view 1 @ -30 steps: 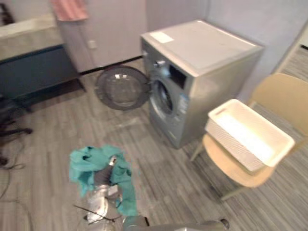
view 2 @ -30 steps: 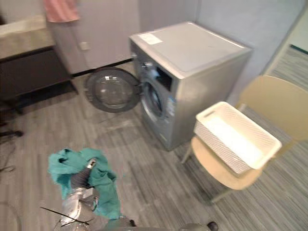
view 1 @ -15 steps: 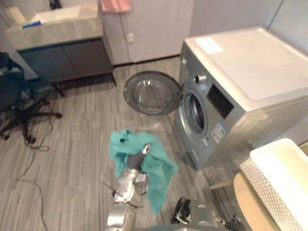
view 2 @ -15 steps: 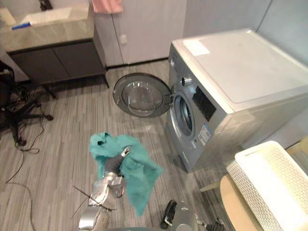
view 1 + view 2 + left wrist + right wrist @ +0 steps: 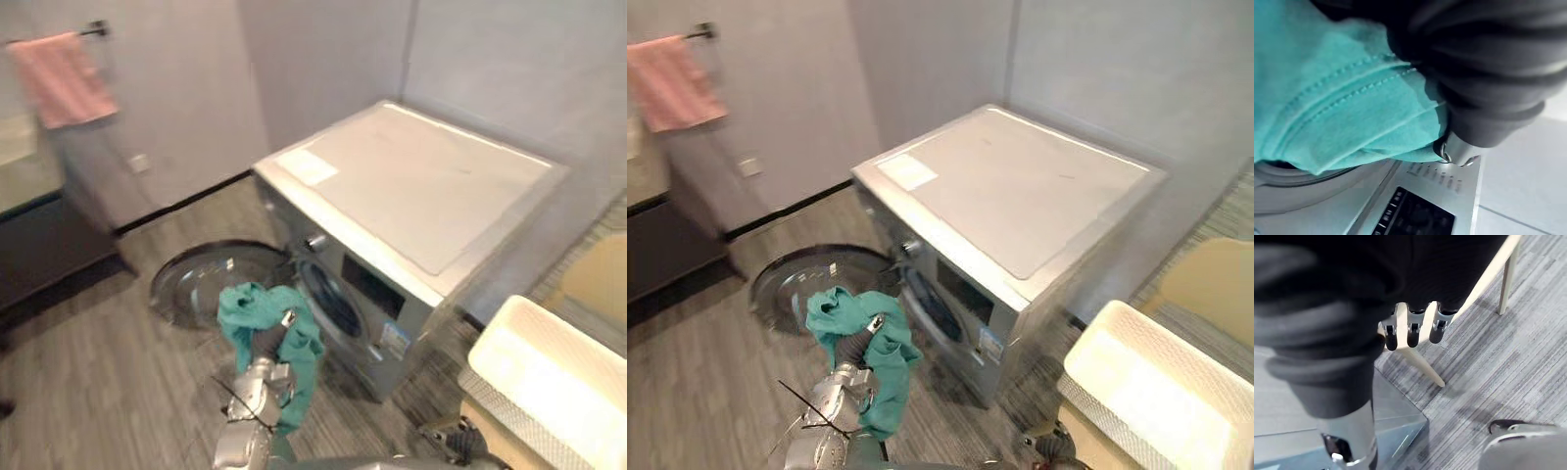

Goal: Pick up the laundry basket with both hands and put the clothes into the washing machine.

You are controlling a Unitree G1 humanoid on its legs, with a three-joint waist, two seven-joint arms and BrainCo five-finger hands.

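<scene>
Above grey floor (image 5: 88, 392), cloth (image 5: 250, 305) nearer washer (image 5: 421, 186)

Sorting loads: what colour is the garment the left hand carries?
The garment is plain teal, clearest in the left wrist view.

**Satin metal, soft cloth, matt boards**

The washing machine (image 5: 421, 196) at centre looks like smooth sheet metal, silver-grey with a dull satin sheen. Its round door (image 5: 211, 284), lower left, has glossy glass. The teal cloth (image 5: 269, 318) is soft and matt, with stitched seams. The basket (image 5: 549, 382), lower right, is white woven-look plastic. The floor (image 5: 88, 382) shows matt grey wood grain. The towel (image 5: 64, 73), upper left, is pink cloth.
</scene>
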